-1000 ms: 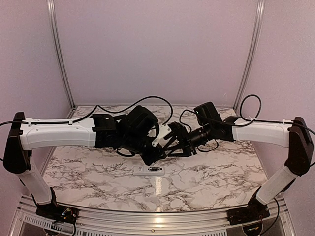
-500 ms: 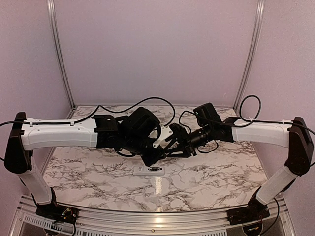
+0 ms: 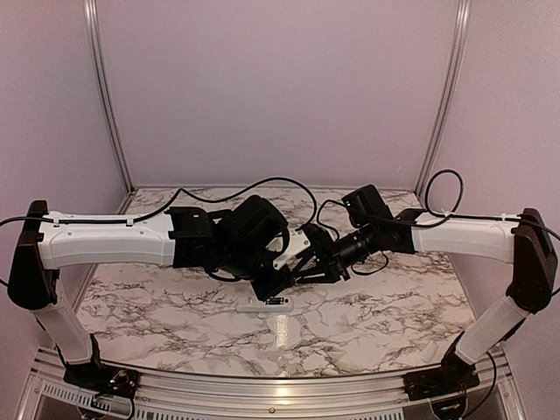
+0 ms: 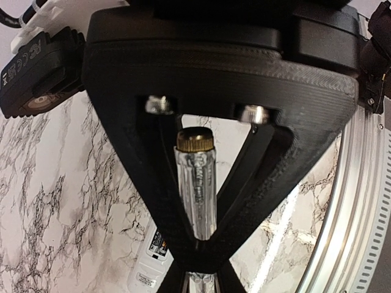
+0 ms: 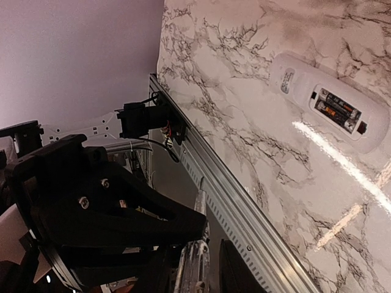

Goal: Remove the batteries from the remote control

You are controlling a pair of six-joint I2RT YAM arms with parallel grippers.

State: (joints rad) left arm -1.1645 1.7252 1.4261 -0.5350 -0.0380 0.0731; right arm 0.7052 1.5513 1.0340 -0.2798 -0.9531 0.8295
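- The remote [image 5: 330, 101] lay on the table [image 3: 394, 324], about midway between the left and right edges and a little toward the near edge. It was back side up, and its battery bay [image 5: 342, 113] had no cover on it.
- Both batteries [image 5: 339, 111] sat side by side in the bay, so nothing had been unloaded yet.
- My left claw [image 4: 195, 268] was clamped on a clear-handled tool [image 4: 195, 189], held in the air above the remote.
- My right claw [image 3: 304, 265] was right beside that tool. I could not tell whether it had pinched the tool or stood apart from it.
- I judged the step to be a handover of the tool. I wanted a firm, square grip from the right claw before the left one let go, so the tool would not drop.
- For the prying after that, I meant to work at one end of a battery with light pressure. The free claw would pin the remote, because I expected so light a thing to slide on the smooth table.
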